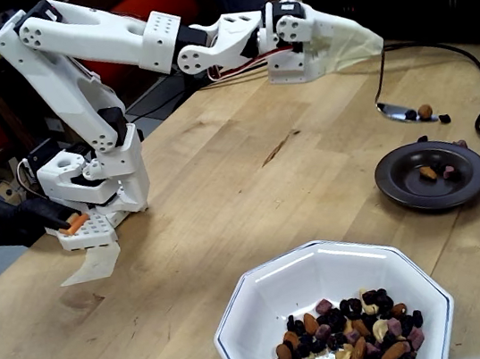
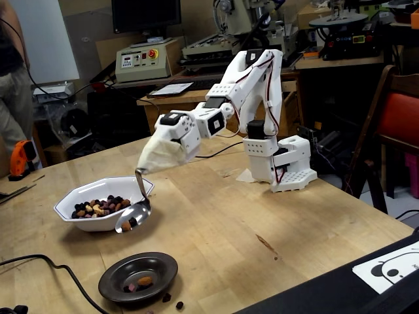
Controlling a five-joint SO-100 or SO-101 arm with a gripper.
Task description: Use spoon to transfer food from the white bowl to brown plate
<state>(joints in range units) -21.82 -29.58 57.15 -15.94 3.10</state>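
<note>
hand hidden under whitish cover, grip state cannot tell | shiny silver metal spoon fixed in it, level to keep nuts | hangs near small round dark brown plate, ready for tipping

Workshop clutter behind a wooden table, red chair alongside.

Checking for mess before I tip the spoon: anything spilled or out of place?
Yes. A couple of dark food bits lie on the table just outside the brown plate, at its near edge in a fixed view. The spoon hangs level with a few pieces in it. Nothing else stands out.
</note>
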